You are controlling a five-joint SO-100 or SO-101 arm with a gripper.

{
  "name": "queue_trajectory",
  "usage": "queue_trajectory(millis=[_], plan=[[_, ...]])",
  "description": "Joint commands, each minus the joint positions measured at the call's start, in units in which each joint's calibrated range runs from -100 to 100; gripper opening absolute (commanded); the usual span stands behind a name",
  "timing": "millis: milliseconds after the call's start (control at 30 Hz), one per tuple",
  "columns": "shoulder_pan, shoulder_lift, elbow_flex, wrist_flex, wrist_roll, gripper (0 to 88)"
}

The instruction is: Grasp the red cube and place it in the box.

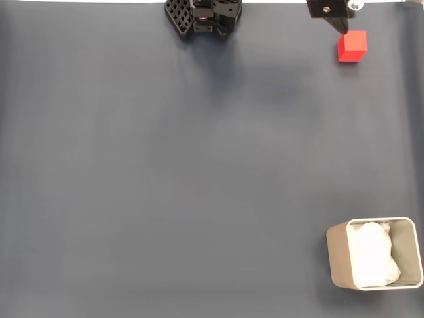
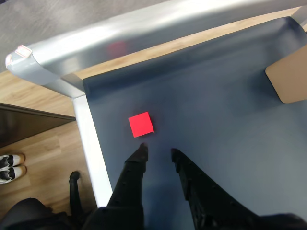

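From the fixed view above, the table is covered in a dark grey-blue sheet. The arm's black base sits at the top edge, near the middle. Over at the top right, the end effector pokes in from the edge, its dark tip pointing down toward the red cube. The tip ends at the cube's upper left corner; whether it touches the cube I cannot tell from here. The cube sits flat on the sheet. The box stands well apart from it, down in the bottom right corner, beige with a white rim and white wadding inside.

In the wrist view, the end effector comes up from the bottom edge, its two black fingers parted with a clear gap between them and nothing in that gap. The red cube lies on the dark sheet just beyond the fingertips, nearest the left finger in this view and not between the two. A silvery rail runs along the table's edge behind the cube, with a wooden floor to the left. A beige corner of the box shows at the right edge, well apart from the cube. A pair of white shoes stands on the floor at the far left.
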Motion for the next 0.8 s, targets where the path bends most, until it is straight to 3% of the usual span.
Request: queue_trajectory(millis=[0,333,767], plan=[[-0.69,-2.02,0.15,-0.63,1.95,15.8],[0.02,-2.54,5.26,-7.35,7.03,28.4],[1.30,5.61,6.26,-16.61,7.86,36.7]])
